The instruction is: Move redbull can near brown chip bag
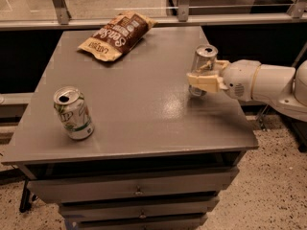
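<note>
The redbull can (205, 58), slim and silver with a silver top, is upright near the table's right edge. My gripper (203, 74) reaches in from the right and is shut on the redbull can, with one cream finger (205, 82) across its front and the other behind it. The can's bottom shows below the finger, slightly off the table. The brown chip bag (117, 35) lies flat at the far left of the grey table (144, 109), well away from the can.
A wider white-and-green can (73, 113) stands upright near the table's front left. The table has drawers (136, 190) below its front edge. A railing with posts (182, 4) runs behind the table. Speckled floor lies to the right.
</note>
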You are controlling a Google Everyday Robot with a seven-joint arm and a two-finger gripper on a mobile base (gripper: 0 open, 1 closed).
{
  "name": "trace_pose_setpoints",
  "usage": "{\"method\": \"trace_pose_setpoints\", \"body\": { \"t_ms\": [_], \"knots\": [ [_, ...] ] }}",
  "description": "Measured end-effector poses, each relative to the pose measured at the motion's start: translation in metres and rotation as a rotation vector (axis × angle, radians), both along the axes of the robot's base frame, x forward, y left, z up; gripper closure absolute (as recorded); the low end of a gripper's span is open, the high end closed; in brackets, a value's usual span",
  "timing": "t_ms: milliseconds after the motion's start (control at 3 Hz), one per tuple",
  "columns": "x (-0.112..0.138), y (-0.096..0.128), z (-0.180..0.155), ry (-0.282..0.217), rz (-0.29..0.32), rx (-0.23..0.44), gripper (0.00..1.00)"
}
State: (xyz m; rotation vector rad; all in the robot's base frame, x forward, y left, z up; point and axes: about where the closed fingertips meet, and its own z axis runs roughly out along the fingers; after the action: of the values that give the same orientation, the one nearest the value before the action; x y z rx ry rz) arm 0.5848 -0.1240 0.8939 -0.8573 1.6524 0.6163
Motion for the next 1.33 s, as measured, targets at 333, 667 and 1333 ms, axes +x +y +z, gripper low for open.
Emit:
{"method": "trace_pose_setpoints", "body": {
  "t_ms": [333,667,1333],
  "knots": [
    [0.002,0.003,0.007,-0.018,0.014,0.013,1.0],
    [0.029,0.026,0.026,-0.081,0.066,0.02,1.0],
    [0.123,0.114,0.065,-0.185,0.181,-0.014,1.0]
  ]
}}
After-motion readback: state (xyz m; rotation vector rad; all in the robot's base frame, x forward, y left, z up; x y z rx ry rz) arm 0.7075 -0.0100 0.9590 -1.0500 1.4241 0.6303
